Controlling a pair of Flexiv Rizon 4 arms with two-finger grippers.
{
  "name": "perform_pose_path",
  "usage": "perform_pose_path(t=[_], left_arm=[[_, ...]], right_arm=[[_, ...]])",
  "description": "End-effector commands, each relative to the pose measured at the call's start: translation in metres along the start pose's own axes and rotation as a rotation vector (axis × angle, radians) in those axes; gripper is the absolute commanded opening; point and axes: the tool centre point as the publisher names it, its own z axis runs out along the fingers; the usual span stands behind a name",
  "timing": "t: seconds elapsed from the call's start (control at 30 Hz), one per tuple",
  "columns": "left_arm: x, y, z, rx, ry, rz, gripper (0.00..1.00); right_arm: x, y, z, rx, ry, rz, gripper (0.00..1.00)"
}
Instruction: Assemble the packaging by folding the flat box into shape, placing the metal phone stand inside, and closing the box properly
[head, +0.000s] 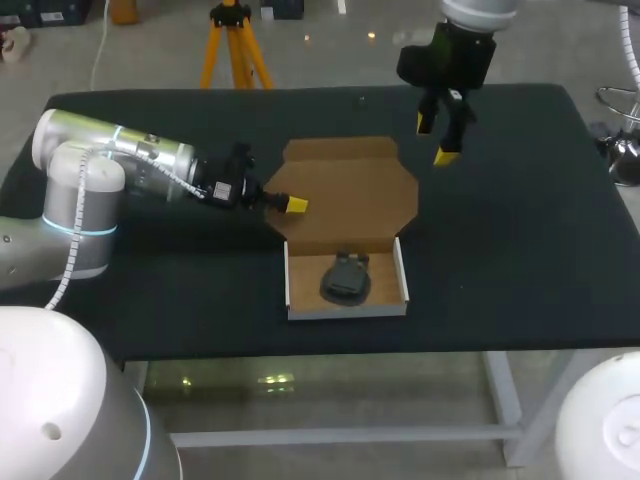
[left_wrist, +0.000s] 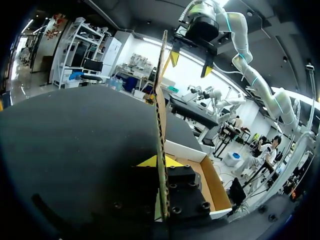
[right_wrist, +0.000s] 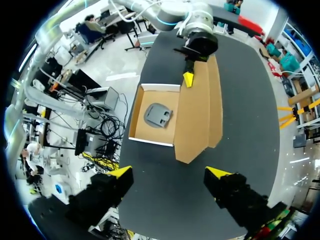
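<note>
The box (head: 347, 306) is folded and the phone stand (head: 346, 278) lies inside; I judge only closing is left. My left gripper (head: 291, 205) pinches the open lid (head: 350, 190); my right gripper (head: 440, 138) hangs open.

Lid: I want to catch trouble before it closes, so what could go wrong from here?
The left jaws pinch the lid at one side edge only, so folding it over may twist or crease it. The stand lies loose in the tray; a tug could drag the tray and shift it. The right jaws hang open above the table, steadying nothing.
</note>
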Motion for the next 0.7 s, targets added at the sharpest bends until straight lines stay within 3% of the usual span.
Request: perform_pose_path(t=[0.03,0.7], left_arm=[[0.0006,0.0000,-0.0002,0.004,0.002,0.009,0.00],[0.0057,0.0006,0.0013,0.002,0.021,0.095,0.00]], right_arm=[[0.0001,0.0007,-0.0011,0.003,0.003,0.000,1.00],[-0.0020,0.0033,-0.0025,0.006,0.004,-0.005,1.00]])
